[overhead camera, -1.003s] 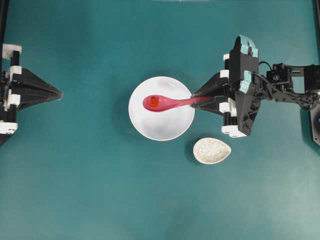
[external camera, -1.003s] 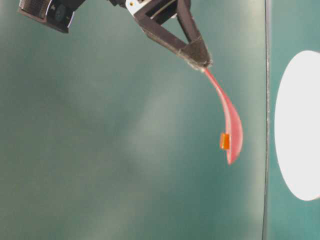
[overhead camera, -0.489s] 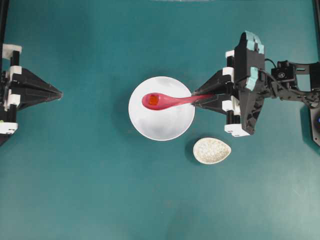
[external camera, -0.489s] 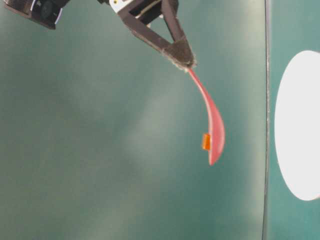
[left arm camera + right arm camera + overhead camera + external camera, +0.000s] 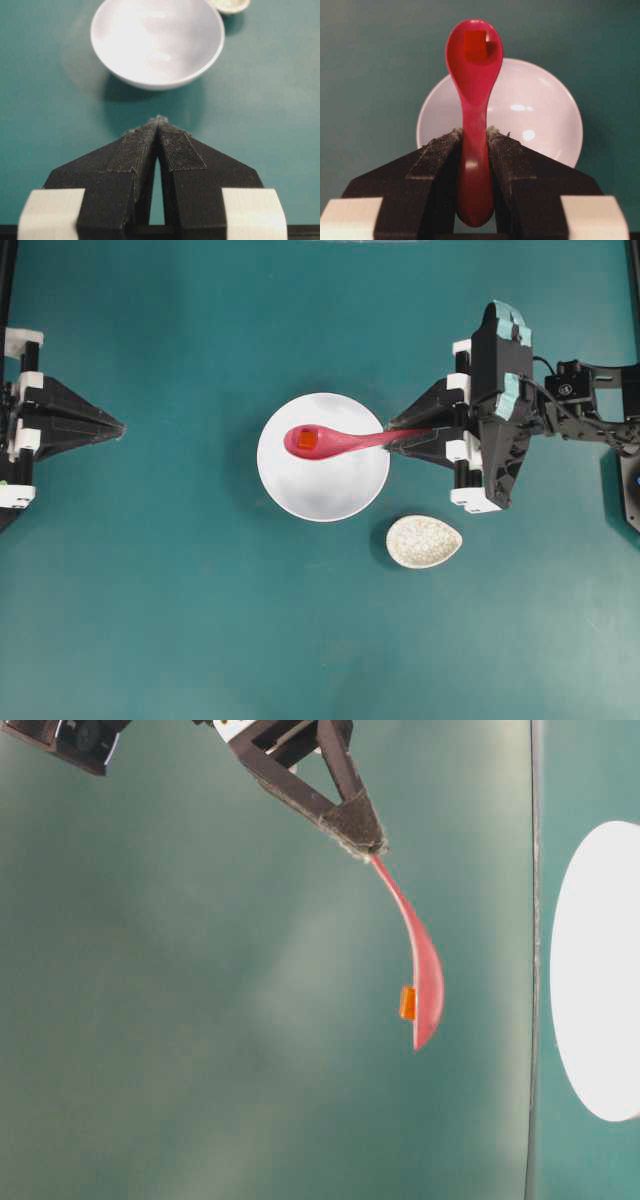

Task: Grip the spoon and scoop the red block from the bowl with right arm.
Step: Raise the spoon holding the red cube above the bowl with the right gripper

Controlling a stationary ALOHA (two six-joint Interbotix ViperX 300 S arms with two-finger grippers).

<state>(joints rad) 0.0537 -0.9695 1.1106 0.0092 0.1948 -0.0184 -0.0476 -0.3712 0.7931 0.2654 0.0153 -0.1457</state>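
One spoon (image 5: 335, 442), one red block (image 5: 306, 440), one bowl (image 5: 322, 485), one small dish (image 5: 424, 541), two grippers.

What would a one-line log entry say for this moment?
right fingers: clamped on spoon handle | red block: in scoop | spoon: raised above bowl | left fingers: shut, idle

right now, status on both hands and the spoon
Right hand shut on spoon handle. Red block sits in the scoop, above the bowl. Left hand shut, holding nothing, short of the bowl. Nothing in the way.

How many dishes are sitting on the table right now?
2: the large white bowl in the middle, under the spoon, and the small speckled oval dish just beside it, nearer the right gripper. No others are visible.
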